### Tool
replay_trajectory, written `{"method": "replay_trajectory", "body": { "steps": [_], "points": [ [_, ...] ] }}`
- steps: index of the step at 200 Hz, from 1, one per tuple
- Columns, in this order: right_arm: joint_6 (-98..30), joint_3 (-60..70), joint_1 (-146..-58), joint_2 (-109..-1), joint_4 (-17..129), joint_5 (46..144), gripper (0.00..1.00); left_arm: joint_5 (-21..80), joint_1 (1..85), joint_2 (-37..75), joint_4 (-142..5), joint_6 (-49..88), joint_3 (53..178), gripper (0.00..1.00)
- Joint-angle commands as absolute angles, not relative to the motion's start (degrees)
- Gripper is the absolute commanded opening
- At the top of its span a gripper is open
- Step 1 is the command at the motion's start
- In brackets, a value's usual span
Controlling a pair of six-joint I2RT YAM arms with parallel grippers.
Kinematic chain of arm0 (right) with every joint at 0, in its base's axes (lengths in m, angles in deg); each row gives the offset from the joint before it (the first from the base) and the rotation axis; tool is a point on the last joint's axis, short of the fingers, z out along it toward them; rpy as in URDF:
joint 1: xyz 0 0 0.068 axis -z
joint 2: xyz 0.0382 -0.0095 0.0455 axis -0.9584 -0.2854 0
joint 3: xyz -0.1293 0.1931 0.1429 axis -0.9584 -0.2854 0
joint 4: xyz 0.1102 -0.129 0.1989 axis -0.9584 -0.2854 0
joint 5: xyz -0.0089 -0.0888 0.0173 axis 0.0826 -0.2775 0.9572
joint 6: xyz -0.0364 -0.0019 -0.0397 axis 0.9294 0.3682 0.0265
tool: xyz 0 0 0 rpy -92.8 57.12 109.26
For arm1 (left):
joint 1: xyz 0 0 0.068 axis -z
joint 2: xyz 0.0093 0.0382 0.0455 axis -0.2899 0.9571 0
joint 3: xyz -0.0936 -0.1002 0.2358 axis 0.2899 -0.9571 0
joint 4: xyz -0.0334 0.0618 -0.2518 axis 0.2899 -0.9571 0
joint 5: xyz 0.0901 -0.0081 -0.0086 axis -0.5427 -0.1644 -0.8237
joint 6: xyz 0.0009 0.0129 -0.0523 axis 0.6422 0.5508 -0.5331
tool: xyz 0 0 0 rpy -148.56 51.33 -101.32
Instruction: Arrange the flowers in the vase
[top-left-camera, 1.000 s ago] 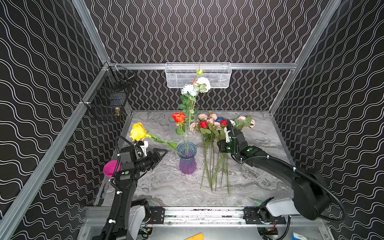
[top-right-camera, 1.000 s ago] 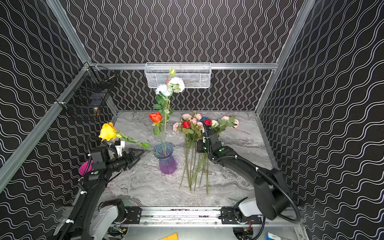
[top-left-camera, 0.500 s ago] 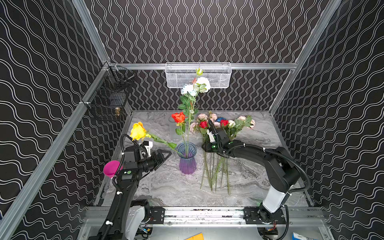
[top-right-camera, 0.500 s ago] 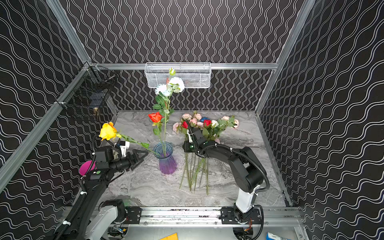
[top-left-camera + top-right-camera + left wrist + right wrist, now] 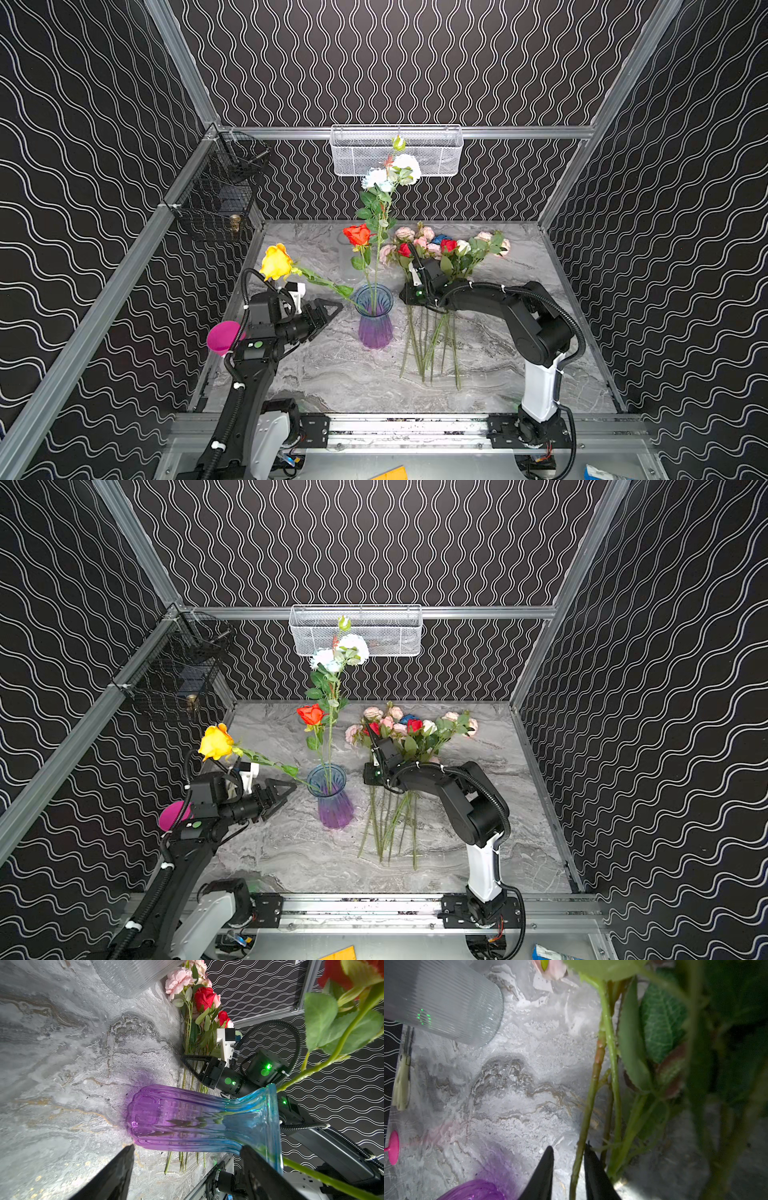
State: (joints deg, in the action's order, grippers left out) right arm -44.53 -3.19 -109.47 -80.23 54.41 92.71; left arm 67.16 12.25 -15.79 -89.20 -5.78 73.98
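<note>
Left claw (image 5: 334, 311) wide apart, empty, just beside vase (image 5: 375, 328) holding yellow, red and white flowers (image 5: 358, 235). Right claw (image 5: 568, 1146) narrowly apart around one stem (image 5: 591, 1093), not clamped, in pile (image 5: 451, 253) lying on counter (image 5: 332, 374) right of vase.

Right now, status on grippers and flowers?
Left gripper open, empty, beside vase. Right gripper open, straddling one stem in the pile. Several flowers in vase. Neighbouring stems crowd it.
</note>
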Motion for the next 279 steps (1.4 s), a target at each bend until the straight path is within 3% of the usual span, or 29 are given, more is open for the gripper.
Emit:
{"method": "replay_trajectory", "body": {
  "steps": [1,28,66,151,246,279],
  "points": [
    [-45.11,-4.08,-109.58,-78.70,54.68,91.65,0.17,67.82,12.17,-16.34,-88.69,-4.92,74.33,0.84],
    [-46.53,-9.18,-109.41,-71.29,60.11,91.63,0.00,68.13,12.17,-16.46,-88.86,-4.67,74.48,0.84],
    [-47.42,-15.54,-108.78,-59.66,65.54,92.96,0.00,67.75,12.19,-16.62,-89.19,-4.56,74.61,0.84],
    [-51.31,-22.41,-105.69,-49.65,74.85,102.84,0.02,67.67,12.09,-16.96,-89.19,-4.53,74.68,0.84],
    [-48.58,-25.11,-103.27,-56.06,70.09,98.86,0.04,67.92,12.17,-17.09,-89.04,-4.49,74.59,0.84],
    [-50.87,-27.65,-100.19,-57.72,71.93,100.14,0.14,67.57,12.06,-17.07,-88.97,-4.56,74.53,0.84]
  ]
}}
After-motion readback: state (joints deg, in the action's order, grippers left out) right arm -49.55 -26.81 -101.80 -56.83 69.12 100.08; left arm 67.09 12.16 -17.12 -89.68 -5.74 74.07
